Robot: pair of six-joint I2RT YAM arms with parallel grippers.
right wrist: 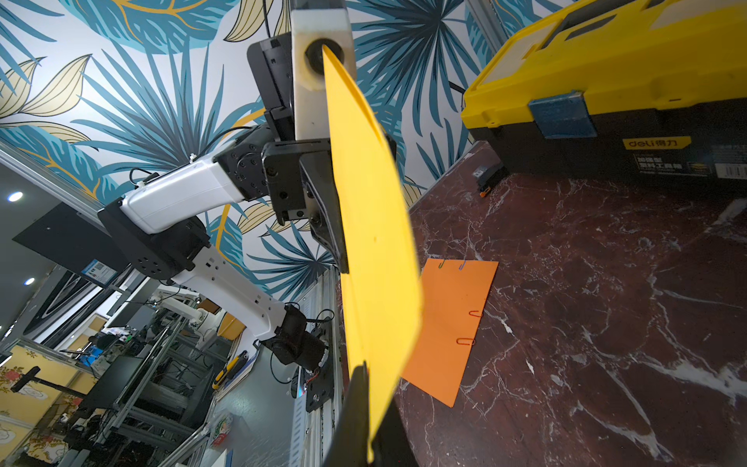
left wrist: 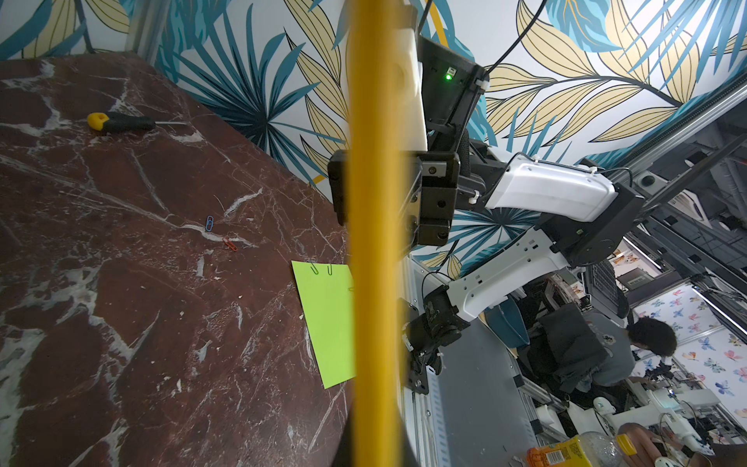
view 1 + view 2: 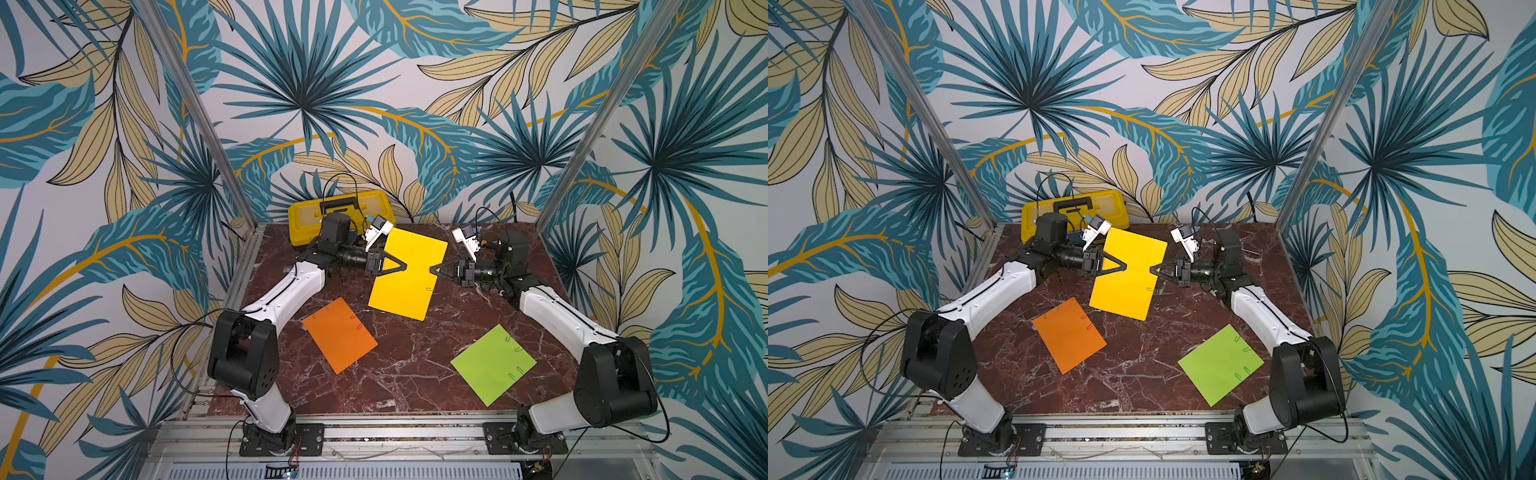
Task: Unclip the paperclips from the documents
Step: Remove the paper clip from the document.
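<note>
The yellow document (image 3: pixel 409 286) is lifted off the marble, tilted, and held from both sides. My left gripper (image 3: pixel 405 266) is shut on its left edge and my right gripper (image 3: pixel 432 268) on its right edge. One paperclip (image 3: pixel 430 289) sits on that right edge, just below the right fingers. In the left wrist view the yellow document (image 2: pixel 374 242) shows edge-on between the jaws; in the right wrist view its face shows at a slant. The orange document (image 3: pixel 338 336) and the lime green document (image 3: pixel 492 365) lie flat, each with several paperclips on its edges.
A yellow-and-black toolbox (image 3: pixel 332 216) stands at the back left of the marble table (image 3: pixel 415 374). A blue paperclip (image 2: pixel 209 223) and a red paperclip (image 2: pixel 229 244) lie loose on the marble. A yellow-handled screwdriver (image 2: pixel 121 122) lies near the back right wall.
</note>
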